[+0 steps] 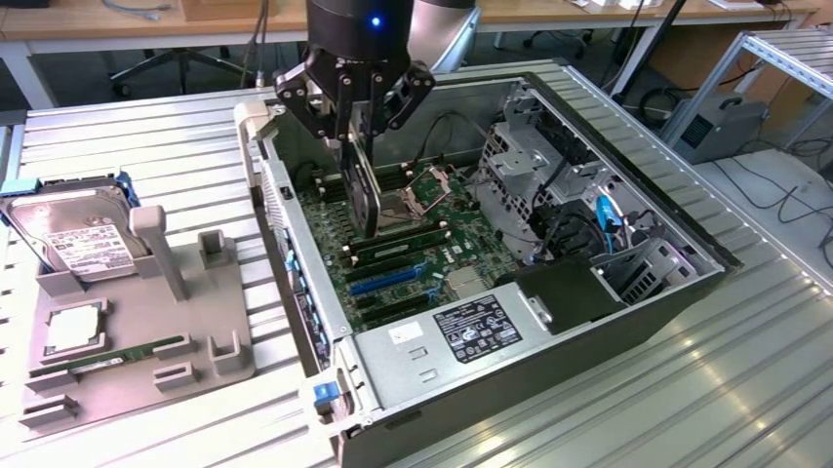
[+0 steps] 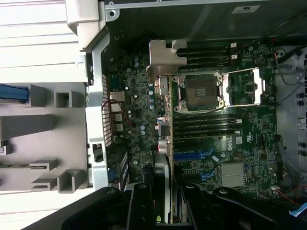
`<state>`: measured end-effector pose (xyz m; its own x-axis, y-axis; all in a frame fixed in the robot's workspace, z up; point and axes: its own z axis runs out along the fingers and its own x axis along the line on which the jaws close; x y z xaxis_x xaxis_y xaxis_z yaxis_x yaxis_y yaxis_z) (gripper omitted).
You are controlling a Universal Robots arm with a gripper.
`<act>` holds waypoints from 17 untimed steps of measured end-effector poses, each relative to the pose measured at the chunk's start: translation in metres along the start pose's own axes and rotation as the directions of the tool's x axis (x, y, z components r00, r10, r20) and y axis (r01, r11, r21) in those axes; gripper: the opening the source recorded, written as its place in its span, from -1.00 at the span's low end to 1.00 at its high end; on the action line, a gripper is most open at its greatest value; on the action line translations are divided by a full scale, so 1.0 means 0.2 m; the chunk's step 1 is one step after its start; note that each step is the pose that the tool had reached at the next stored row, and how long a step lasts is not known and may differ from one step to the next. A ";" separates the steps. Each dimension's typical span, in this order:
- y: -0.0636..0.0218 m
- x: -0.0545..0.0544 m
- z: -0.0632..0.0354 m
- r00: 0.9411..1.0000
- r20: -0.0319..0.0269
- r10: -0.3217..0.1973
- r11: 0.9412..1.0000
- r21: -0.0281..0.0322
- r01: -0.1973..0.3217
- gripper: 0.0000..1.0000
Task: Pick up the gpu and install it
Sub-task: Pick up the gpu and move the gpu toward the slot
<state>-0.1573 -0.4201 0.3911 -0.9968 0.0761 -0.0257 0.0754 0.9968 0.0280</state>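
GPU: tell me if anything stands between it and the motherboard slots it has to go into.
The claw holds the GPU on edge above the motherboard in the open computer case. Nothing visible lies between the GPU and the blue expansion slots.

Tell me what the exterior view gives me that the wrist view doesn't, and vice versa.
Exterior view: the labelled top of the hard drive and the RAM stick in the grey holder on the exterior view's left; the labelled grey box inside the case.
Wrist view: the silver bracket of the gpu seen end-on, and the rear ports at the case wall.
Both: the gripper holding the gpu upright over the motherboard, the open CPU socket, the blue slots.
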 end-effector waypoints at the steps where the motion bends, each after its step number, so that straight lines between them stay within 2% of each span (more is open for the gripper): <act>1: 0.000 0.00 0.003 1.000 0.000 0.000 1.000 0.000 0.000 -0.47; 17: -0.001 0.00 0.032 1.000 0.000 0.000 1.000 0.000 0.000 -0.47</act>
<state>-0.1569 -0.4201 0.3847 -0.9968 0.0761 -0.0257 0.0754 0.9968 0.0281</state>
